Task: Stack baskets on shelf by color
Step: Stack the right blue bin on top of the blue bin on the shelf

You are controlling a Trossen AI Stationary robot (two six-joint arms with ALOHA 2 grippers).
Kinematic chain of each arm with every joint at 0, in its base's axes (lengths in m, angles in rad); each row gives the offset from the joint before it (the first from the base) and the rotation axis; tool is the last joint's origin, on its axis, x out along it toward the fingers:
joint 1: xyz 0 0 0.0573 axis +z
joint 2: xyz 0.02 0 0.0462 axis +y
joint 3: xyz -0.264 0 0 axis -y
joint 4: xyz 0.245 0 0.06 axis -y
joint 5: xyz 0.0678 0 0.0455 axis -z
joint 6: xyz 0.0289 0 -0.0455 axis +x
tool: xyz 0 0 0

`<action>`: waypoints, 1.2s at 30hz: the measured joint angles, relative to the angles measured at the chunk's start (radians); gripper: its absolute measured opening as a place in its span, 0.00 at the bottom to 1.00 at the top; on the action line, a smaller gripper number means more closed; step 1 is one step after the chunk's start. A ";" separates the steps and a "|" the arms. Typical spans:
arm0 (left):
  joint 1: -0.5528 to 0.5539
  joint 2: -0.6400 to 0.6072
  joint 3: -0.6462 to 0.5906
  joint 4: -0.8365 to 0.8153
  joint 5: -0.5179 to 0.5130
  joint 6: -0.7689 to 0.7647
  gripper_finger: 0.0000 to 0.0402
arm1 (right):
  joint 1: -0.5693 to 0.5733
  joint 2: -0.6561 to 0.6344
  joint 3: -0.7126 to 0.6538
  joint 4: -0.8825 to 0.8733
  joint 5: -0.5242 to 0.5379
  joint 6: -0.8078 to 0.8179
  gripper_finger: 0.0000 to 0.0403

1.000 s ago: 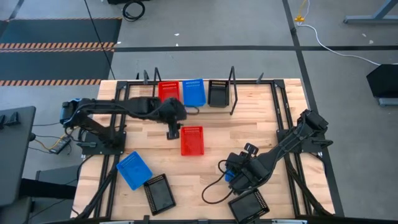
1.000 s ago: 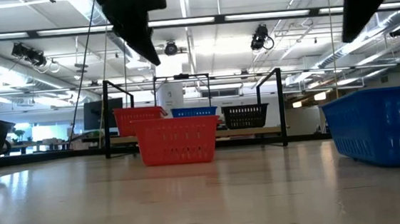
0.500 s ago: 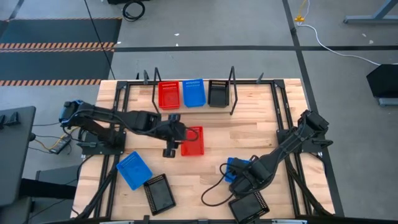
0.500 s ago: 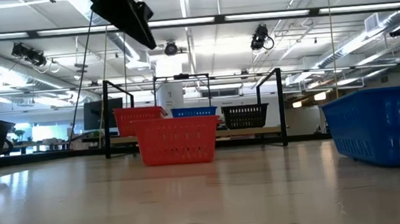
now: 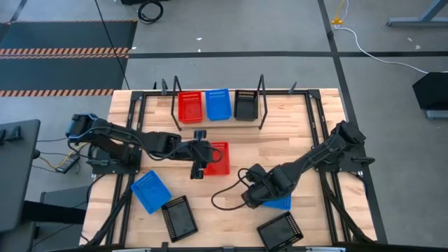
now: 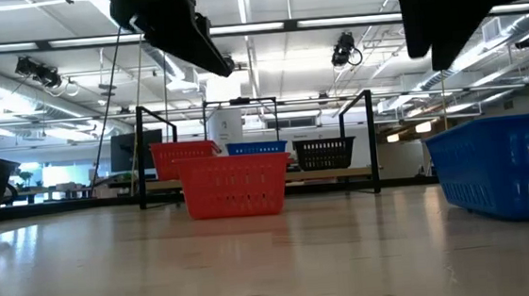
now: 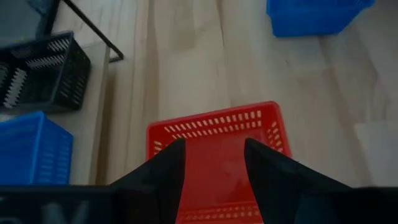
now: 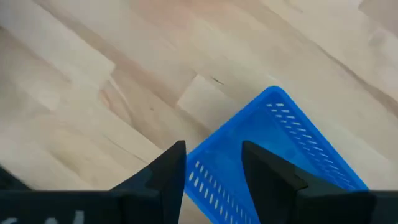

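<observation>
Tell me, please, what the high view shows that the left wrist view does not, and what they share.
Only the high view shows the two black baskets at the front edge, the red basket on the shelf, the shelf's wire uprights and the right end effector over a blue basket. Only the left wrist view shows the left end effector's open fingers close up. Both show the red basket on the table beneath the left end effector.
</observation>
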 joint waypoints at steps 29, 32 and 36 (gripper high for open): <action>0.054 -0.565 -0.381 0.363 -0.019 -0.030 0.43 | -0.050 0.134 0.000 0.036 -0.101 0.006 0.42; 0.054 -0.607 -0.384 0.323 -0.019 -0.030 0.43 | -0.066 0.134 0.000 0.041 -0.071 -0.039 0.42; 0.056 -0.647 -0.384 0.308 -0.019 -0.018 0.43 | -0.081 0.134 0.000 0.029 -0.107 -0.091 0.42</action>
